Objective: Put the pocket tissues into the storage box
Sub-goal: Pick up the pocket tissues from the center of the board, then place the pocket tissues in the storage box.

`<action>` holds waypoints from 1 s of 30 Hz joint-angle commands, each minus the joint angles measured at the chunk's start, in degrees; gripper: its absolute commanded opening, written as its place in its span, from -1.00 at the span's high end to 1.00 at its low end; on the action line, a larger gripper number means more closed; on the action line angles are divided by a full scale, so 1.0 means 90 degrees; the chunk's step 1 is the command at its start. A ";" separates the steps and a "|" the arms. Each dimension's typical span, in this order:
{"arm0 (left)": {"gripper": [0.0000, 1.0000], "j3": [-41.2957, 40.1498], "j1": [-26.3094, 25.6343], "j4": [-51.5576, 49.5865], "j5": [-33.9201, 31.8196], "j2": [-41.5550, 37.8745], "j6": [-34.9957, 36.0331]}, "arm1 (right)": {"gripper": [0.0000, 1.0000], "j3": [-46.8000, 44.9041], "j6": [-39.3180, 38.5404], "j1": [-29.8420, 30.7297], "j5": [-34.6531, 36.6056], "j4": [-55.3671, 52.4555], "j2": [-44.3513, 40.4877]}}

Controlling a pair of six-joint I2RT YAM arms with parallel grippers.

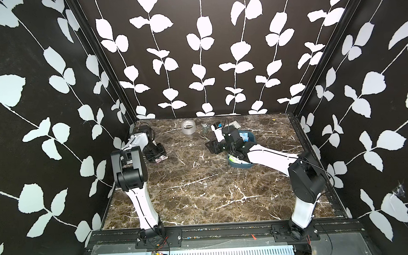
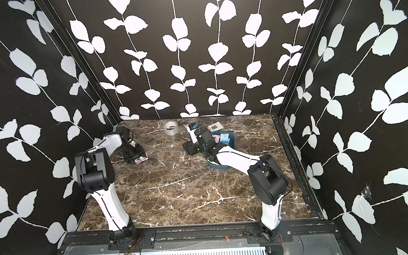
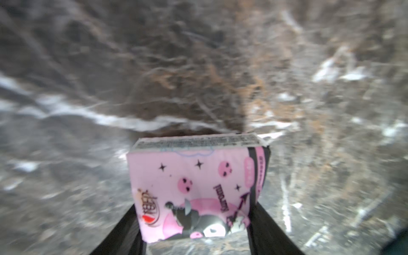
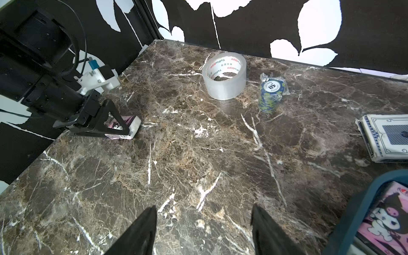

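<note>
Pink tissue pack (image 3: pixel 194 183) clamped by left gripper (image 4: pixel 121 128) (print legible only in left wrist view); right gripper (image 4: pixel 204 223) held apart, empty.

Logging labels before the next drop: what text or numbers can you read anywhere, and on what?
"YuPinBOPP": inside the tape roll.
"50": top of the chip stack.
Pink tissue pack in the left claw: print too blurred to read.
Card box: lettering too small.

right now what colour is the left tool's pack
The pack is pink with cartoon prints; left wrist view.
</note>
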 commanded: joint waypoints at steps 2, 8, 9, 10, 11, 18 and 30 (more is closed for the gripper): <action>-0.29 -0.0344 -0.0097 0.0829 0.1968 -0.0914 0.0100 | -0.38 -0.0065 0.0349 -0.0225 -0.0184 -0.0067 -0.0333; -0.31 -0.1100 -0.0262 0.3793 0.5156 -0.1574 -0.1448 | -0.35 -0.0367 0.1282 -0.1109 -0.1873 0.0839 -0.0596; -0.31 -0.1145 -0.0331 0.4355 0.5564 -0.1591 -0.1814 | -0.38 -0.0452 0.1521 -0.1289 -0.2239 0.1112 -0.0625; -0.31 -0.1157 -0.0395 0.4876 0.5925 -0.1585 -0.2183 | -0.38 -0.0468 0.1778 -0.1469 -0.2595 0.1291 -0.0595; -0.31 -0.1172 -0.0484 0.5454 0.6286 -0.1575 -0.2529 | -0.38 -0.0432 0.2202 -0.1663 -0.3052 0.1521 -0.0510; -0.34 -0.1026 -0.1135 0.3804 0.5103 -0.2284 0.0443 | -0.45 -0.0142 0.5802 -0.2502 -0.4415 0.4018 0.0151; -0.35 -0.2916 -0.2576 0.4636 0.0326 -0.4344 0.3733 | -0.49 0.4655 0.1050 -0.1733 -0.3504 -0.4707 0.0613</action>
